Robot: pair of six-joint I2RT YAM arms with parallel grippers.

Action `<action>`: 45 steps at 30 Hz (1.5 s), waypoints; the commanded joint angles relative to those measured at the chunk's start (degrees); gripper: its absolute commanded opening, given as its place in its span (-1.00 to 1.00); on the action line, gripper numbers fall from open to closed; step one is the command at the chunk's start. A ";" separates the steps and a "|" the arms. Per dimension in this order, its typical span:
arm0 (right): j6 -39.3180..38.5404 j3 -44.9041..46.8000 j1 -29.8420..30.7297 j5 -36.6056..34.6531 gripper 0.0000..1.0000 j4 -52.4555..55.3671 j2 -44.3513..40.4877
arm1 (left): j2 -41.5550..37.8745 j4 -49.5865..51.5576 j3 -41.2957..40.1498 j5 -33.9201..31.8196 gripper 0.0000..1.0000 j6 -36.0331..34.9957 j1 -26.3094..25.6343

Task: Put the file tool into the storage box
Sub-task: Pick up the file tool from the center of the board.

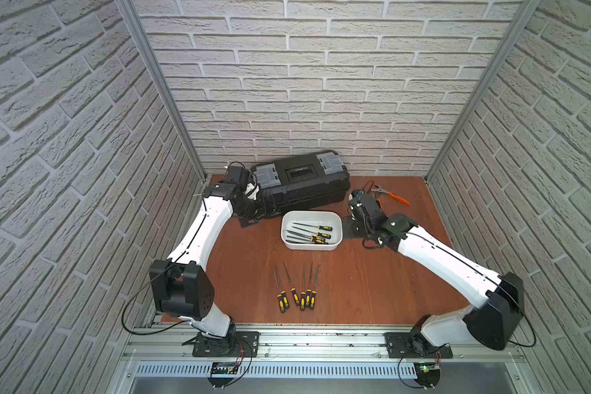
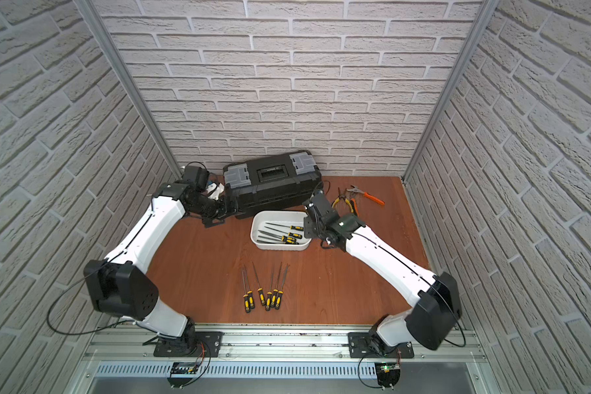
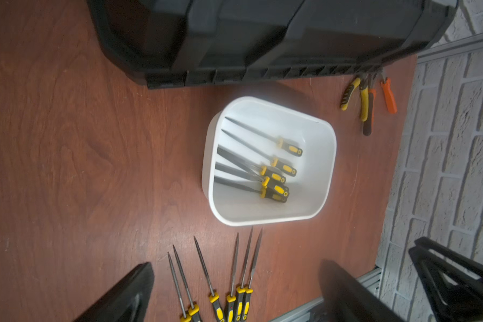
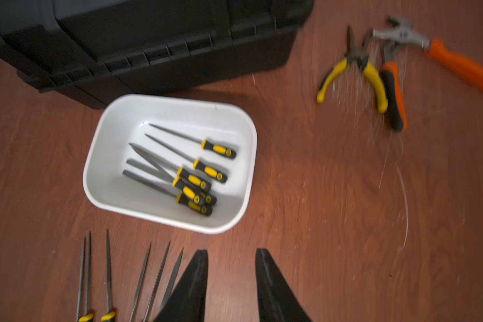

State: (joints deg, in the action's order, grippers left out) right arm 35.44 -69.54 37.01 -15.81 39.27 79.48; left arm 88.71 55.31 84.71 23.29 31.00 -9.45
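Only right wrist view, jaws parted, empty, near storage box (image 4: pixel 246 167)

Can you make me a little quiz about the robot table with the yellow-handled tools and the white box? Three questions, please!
1. Count: how many files lie inside the storage box?
2. True or false: the right gripper is open, with nothing between its jaws.
3. Pick one: what stands just behind the storage box?
A. a black toolbox
B. a red bucket
C. a green bottle

Key: 1. Six. 2. True. 3. A.
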 commanded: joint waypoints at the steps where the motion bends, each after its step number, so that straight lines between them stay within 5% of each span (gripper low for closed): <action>1: 19.26 7.51 5.60 -3.83 -0.33 0.31 -4.12 | -4.19 -1.44 -5.58 -0.60 0.96 -1.66 -0.47; 7: 30.29 14.82 15.27 -2.85 -0.30 4.22 -6.58 | -9.57 -2.69 -14.37 -1.18 0.97 -1.18 -3.12; 15: 34.67 18.80 21.52 4.63 -0.23 0.33 -0.40 | -13.10 -4.19 -23.25 -0.78 0.96 1.32 -7.30; 36: 26.21 7.38 24.24 10.63 -0.22 -2.49 18.33 | -13.43 -2.23 -27.78 -2.18 0.97 3.86 -8.68; 45: 24.19 4.71 24.33 12.27 -0.22 -3.20 22.06 | -20.49 2.74 -32.62 -2.67 0.97 3.76 -9.46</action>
State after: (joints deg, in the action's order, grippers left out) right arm 60.99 -63.26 60.77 -4.19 36.38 100.64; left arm 71.31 55.59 53.36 20.40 34.61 -18.22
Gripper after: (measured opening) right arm 0.391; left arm 0.983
